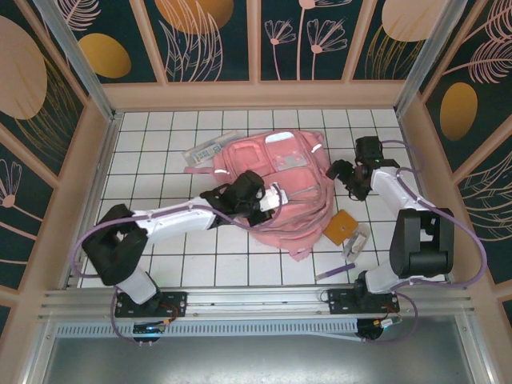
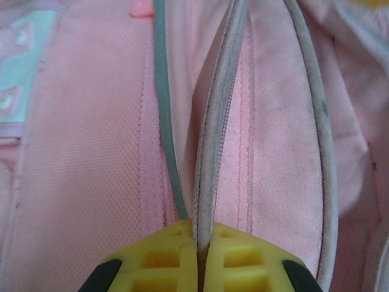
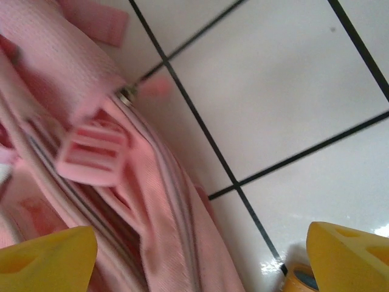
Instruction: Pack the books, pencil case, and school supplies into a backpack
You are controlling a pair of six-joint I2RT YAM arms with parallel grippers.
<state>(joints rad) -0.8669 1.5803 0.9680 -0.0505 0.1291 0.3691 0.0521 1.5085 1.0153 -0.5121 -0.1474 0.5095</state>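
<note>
The pink backpack (image 1: 280,180) lies flat in the middle of the tiled table. My left gripper (image 1: 269,200) is over its lower front. In the left wrist view this gripper (image 2: 202,236) is shut on a grey-edged fold of the backpack (image 2: 91,158). My right gripper (image 1: 349,176) hovers at the bag's right edge. Its yellow fingers (image 3: 349,255) stand open, with the backpack's zippered side (image 3: 158,201) and a pink zipper pull (image 3: 91,155) between and ahead of them. The clear pencil case (image 1: 206,150) lies left of the bag. A small orange booklet (image 1: 340,226), a whitish-grey item (image 1: 358,242) and a purple pen (image 1: 332,274) lie to the bag's lower right.
Wooden walls (image 1: 256,94) close in the white tiled table (image 1: 160,248) on three sides. Both arm bases sit on the metal rail (image 1: 256,300) at the near edge. Bare tiles lie front left of the bag.
</note>
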